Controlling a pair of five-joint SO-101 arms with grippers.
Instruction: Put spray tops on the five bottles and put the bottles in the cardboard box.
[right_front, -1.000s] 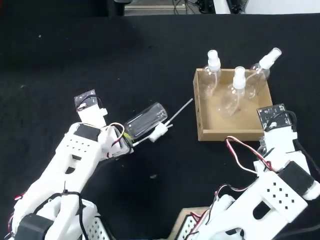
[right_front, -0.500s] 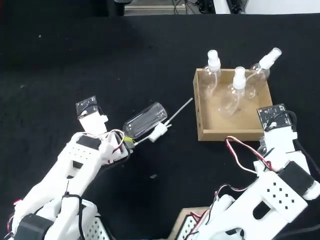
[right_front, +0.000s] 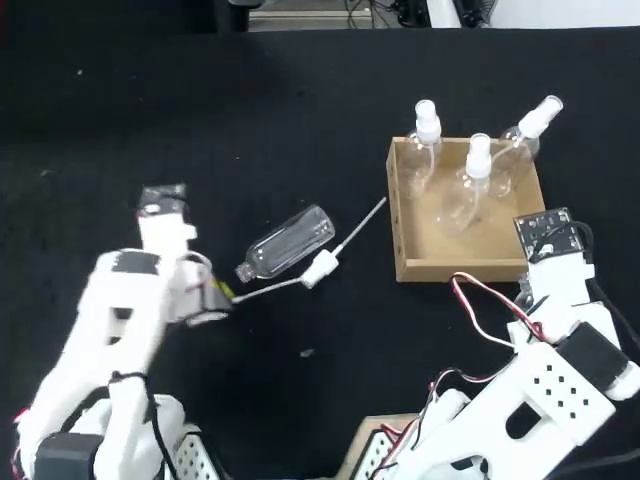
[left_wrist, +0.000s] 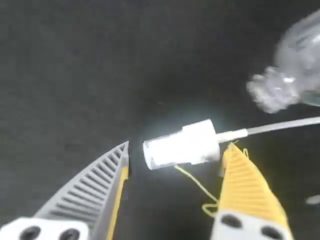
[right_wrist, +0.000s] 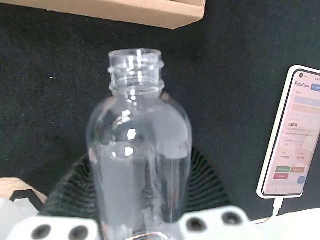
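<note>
Cardboard box (right_front: 460, 268) has three capped bottles (right_front: 427, 145) standing in it. Right gripper (right_wrist: 137, 190) is clamped on an uncapped bottle (right_wrist: 136, 125) near the box wall. It looks light, slick and thin-walled, so hold the body gently. The loose bottle (right_front: 290, 242) lies on the table and will likely roll. Left gripper (left_wrist: 176, 150) has its jaws wide around a spray top (left_wrist: 181, 146) — better to pinch the stiff head than the whippy tube. A spare top (right_front: 320, 268) lies close by, and a phone (right_wrist: 292, 135) sits near the right arm.
</note>
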